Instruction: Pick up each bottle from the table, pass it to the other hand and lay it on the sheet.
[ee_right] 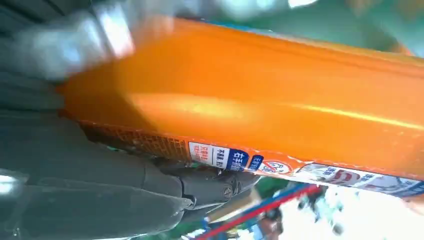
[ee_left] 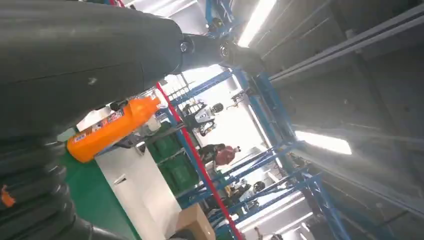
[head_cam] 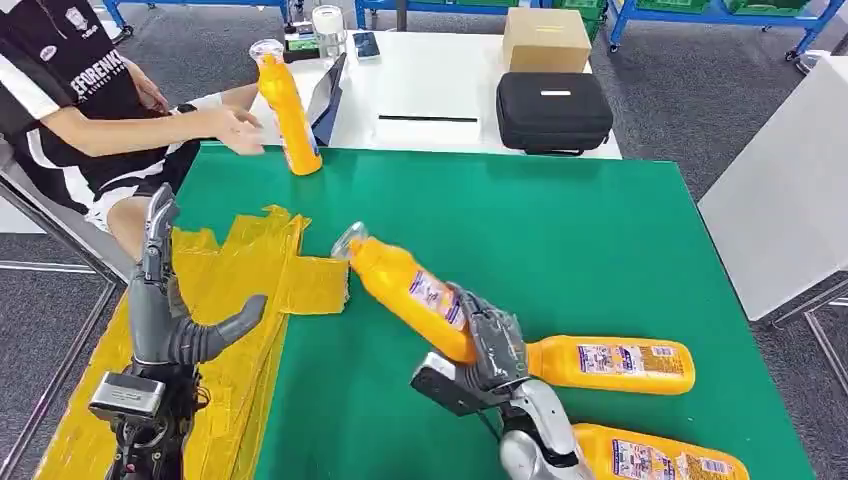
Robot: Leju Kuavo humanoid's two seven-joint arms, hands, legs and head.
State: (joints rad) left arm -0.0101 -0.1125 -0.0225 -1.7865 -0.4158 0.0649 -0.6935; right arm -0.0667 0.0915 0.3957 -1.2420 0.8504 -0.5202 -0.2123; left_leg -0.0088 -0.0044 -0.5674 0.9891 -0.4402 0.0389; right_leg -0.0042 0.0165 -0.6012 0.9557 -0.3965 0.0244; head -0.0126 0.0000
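A green counter [head_cam: 560, 230] fills the head view, with a yellow sheet [head_cam: 250, 300] taped along its left edge and the robot at work above it. The right hand [head_cam: 492, 345] grips an orange bottle [head_cam: 410, 290] around its lower body and holds it clear of the counter, tilted, its clear cap pointing up and left toward the sheet; the right wrist view shows the same bottle [ee_right: 260, 105] pressed against dark fingers [ee_right: 210, 182]. The left hand [head_cam: 175, 300] stands upright over the sheet with fingers apart and thumb out, holding nothing. The step in hand appears to be the pass. To do it well, the right arm should likely carry the cap end across to the waiting palm, and the left hand close on the neck or upper body before the right lets go, so the bottle neither slips nor twists. Two more bottles lie on their sides near the right arm, one [head_cam: 610, 362] just beside the hand and one [head_cam: 660, 455] at the counter's near edge, close enough for the elbow to nudge. A fourth bottle [head_cam: 287, 110] stands upright at the far edge, beside a seated person's hand [head_cam: 235, 130], which reaches near the sheet's far end. Beyond, a white counter [head_cam: 430, 90] carries a black case [head_cam: 553, 110] and a cardboard box [head_cam: 545, 38].
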